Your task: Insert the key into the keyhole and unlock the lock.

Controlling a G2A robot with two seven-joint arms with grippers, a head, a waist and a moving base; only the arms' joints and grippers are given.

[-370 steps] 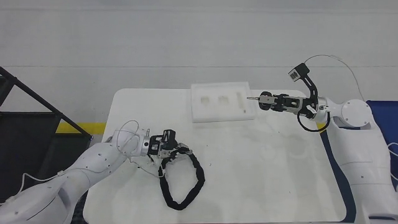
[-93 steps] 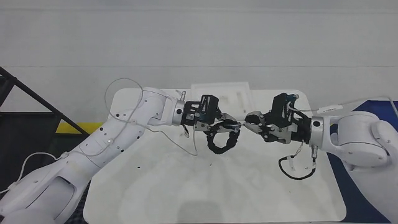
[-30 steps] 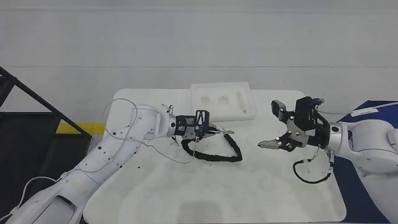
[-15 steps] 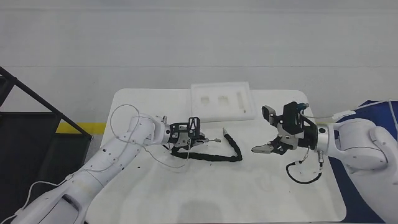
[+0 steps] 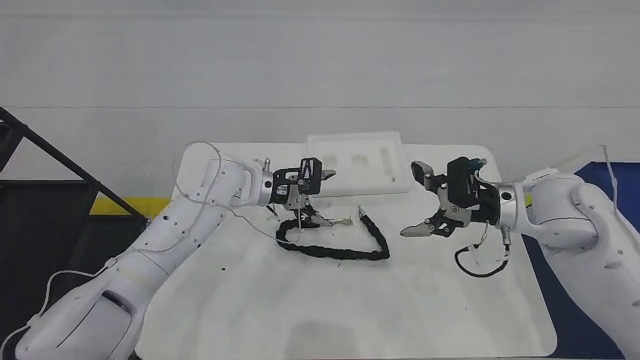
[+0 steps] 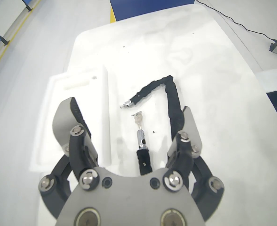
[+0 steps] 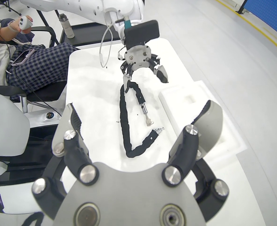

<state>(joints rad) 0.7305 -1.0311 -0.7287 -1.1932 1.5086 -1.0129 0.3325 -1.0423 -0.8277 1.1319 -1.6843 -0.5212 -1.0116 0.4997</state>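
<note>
Our left gripper (image 5: pixel 305 205) hangs spread at the top view's centre, over one end of the black cable lock (image 5: pixel 335 252). Our right gripper (image 5: pixel 411 200) is spread too, right of the lock. The key (image 6: pixel 138 118) sits in the keyhole, with the pin end apart beside it.

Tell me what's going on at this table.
A two-armed robot is working on a black cable lock that lies on the white table. The key sits in the end of the lock's metal barrel. The cable's pin end lies free beside it, so the lock looks open. Both grippers are open and hold nothing. The left gripper hangs over the barrel end of the cable, and the right gripper faces it from the other side. A foam tray lies next to the lock.
</note>
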